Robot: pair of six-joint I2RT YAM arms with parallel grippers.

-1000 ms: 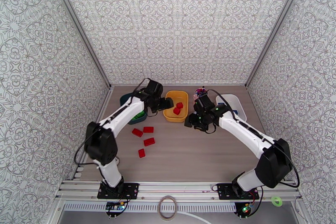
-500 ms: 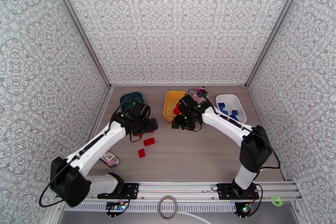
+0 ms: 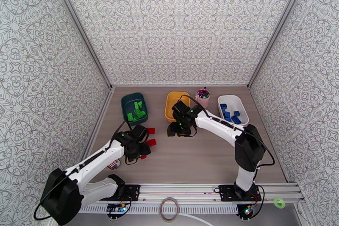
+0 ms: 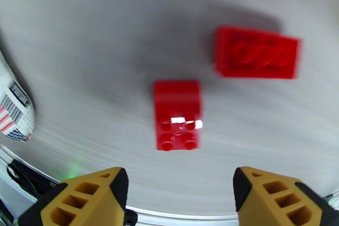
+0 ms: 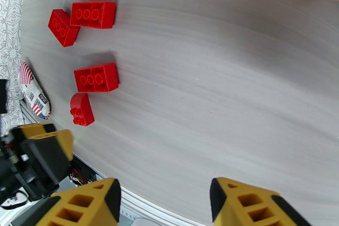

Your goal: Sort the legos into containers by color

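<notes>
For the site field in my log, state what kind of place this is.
Probably a lab robot test cell: patterned wall panels box in a small wood-grain table, a left arm and right arm are bolted to an aluminium rail, and a teal tub holds green Lego bricks.

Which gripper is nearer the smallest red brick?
Left. The left gripper hangs open right over the smallest red brick; the right gripper sits off by the yellow tub.
</notes>
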